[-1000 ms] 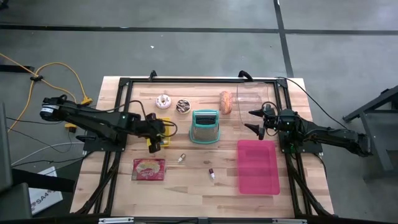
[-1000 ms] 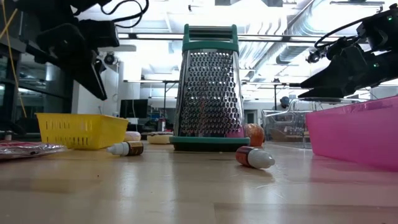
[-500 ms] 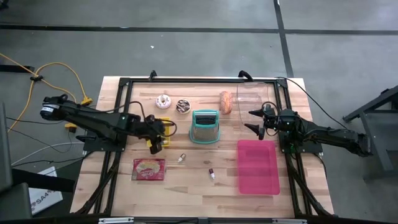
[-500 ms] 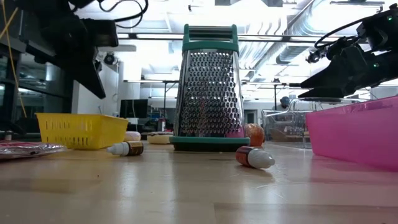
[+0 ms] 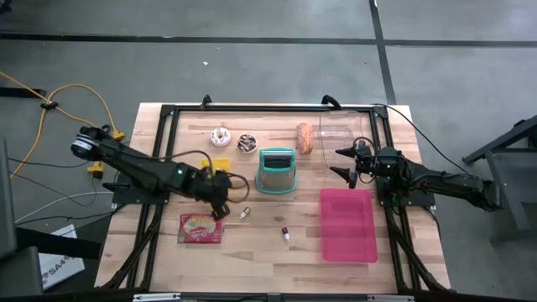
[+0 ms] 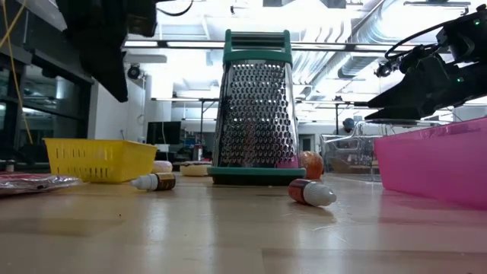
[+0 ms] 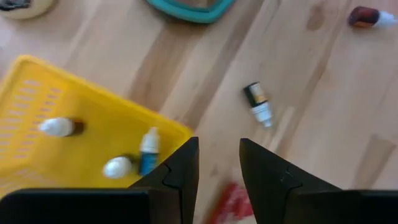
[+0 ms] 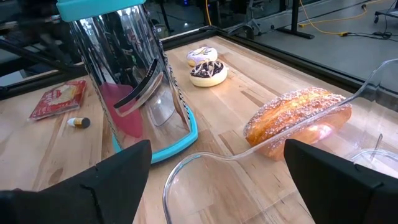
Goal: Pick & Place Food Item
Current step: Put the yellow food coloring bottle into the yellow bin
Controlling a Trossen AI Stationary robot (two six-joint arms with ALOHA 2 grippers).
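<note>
Wooden table (image 5: pixel 268 252), red food packet (image 5: pixel 200 227) just beside left tool (image 5: pixel 221 206), untouched

light: bright, even overhead | low view: ceiling glare, left arm (image 6: pixel 99 38) silhouetted | shadows: soft | left wrist view: slightly blurred

Little can be read here — only a white box (image 5: pixel 57 267) on the floor at the left edge of the high view bears dark letters, something like "SA4", cut off and too small to be sure of. The red packet (image 5: pixel 201 227) on the table carries printing, but none of it is legible — the small bottles' (image 7: pixel 257 104) labels are likewise unreadable
</note>
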